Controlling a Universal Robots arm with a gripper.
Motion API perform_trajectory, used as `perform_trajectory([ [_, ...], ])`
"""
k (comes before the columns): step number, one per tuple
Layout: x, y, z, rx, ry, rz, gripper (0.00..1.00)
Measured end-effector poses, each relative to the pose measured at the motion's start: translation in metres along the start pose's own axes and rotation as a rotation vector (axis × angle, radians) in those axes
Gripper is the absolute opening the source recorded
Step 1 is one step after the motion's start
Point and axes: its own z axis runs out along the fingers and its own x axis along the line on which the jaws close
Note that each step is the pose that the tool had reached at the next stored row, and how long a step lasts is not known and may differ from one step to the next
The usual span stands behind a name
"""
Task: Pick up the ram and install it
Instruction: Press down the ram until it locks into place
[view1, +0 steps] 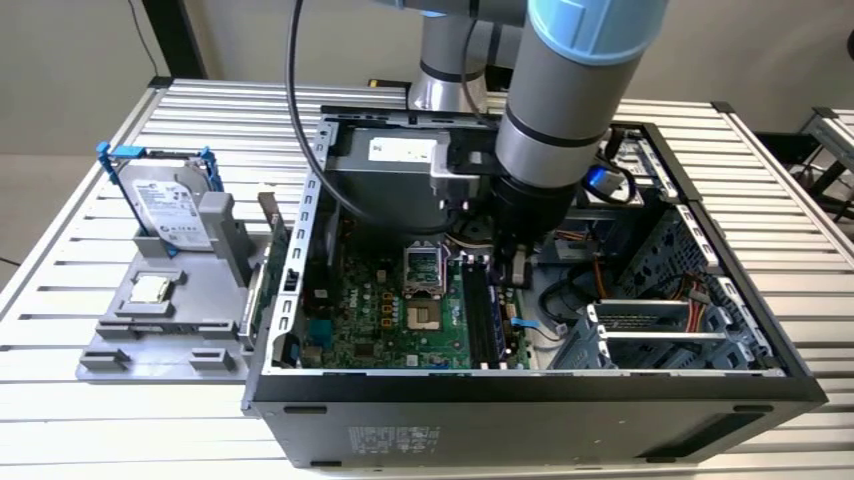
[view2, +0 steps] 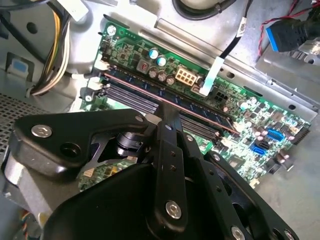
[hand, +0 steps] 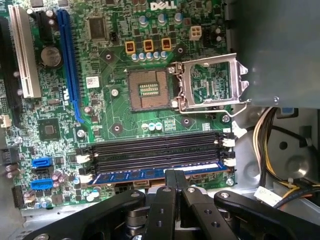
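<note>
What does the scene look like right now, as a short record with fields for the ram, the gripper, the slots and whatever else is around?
ram: dark blue stick standing on edge in the memory slot nearest the motherboard's edge
gripper: fingers closed together on the ram's top edge, inside the open computer case
other slots: three black memory slots beside the ram, unfilled
processor socket: bare, retention frame flipped open
outside the case: hard drive in a blue frame, upright on a grey holder at the exterior view's left
</note>
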Motion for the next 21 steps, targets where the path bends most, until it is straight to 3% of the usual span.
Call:
perform_trajectory([
  [10,0.0045,-0.0014,0.0016,-0.0002,0.0040,-0.010,0.00],
  [12,0.0047,-0.0028,0.0102,-0.0003,0.0040,-0.010,0.00],
  [21,0.0054,-0.0050,0.0258,-0.0005,0.0054,-0.010,0.00],
])
